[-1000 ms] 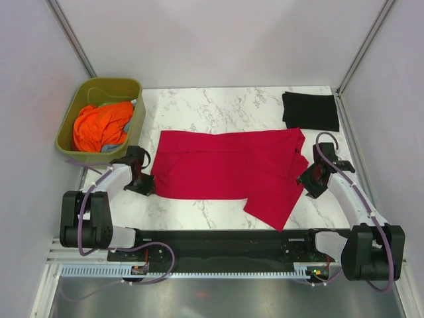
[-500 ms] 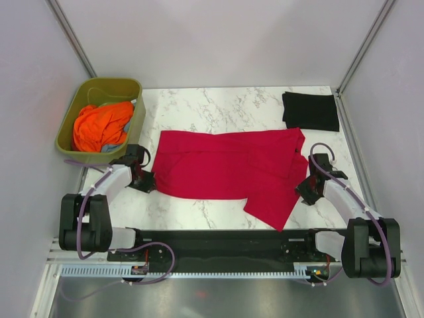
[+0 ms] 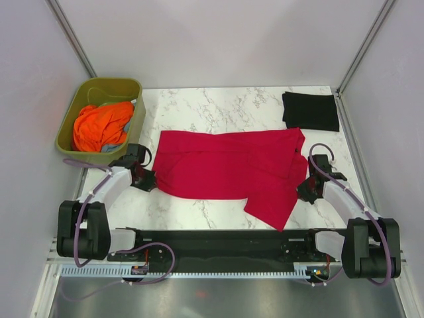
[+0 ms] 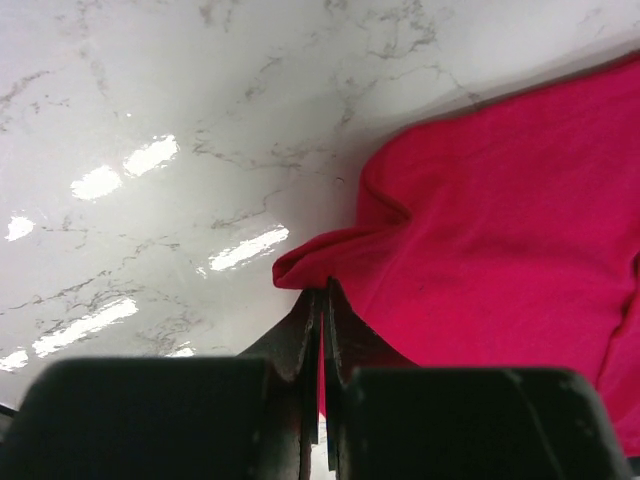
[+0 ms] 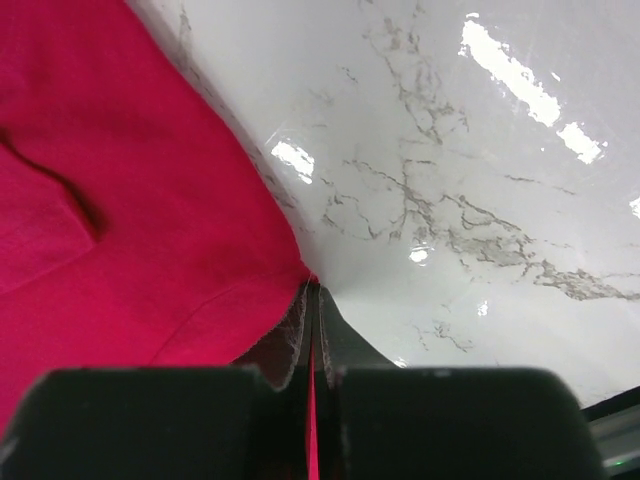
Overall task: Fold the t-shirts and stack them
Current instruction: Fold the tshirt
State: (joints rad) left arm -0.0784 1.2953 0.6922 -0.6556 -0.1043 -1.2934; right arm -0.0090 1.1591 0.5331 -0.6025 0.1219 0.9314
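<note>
The red t-shirt (image 3: 228,169) lies spread across the middle of the marble table (image 3: 218,106), one flap hanging toward the front edge. My left gripper (image 3: 147,180) is shut on its left edge; in the left wrist view the red cloth (image 4: 500,230) is pinched between the closed fingers (image 4: 320,300). My right gripper (image 3: 303,191) is shut on the shirt's right edge, and the right wrist view shows red cloth (image 5: 120,200) running into the closed tips (image 5: 312,292). A black t-shirt (image 3: 310,110) lies folded at the back right corner.
An olive-green tub (image 3: 73,139) stands at the table's back left, holding orange cloth (image 3: 99,124) over something grey-blue. Grey walls close in on both sides and the back.
My right gripper has come down to the shirt's right edge and closed on it. The left gripper stays shut on the left edge, shifted slightly.
</note>
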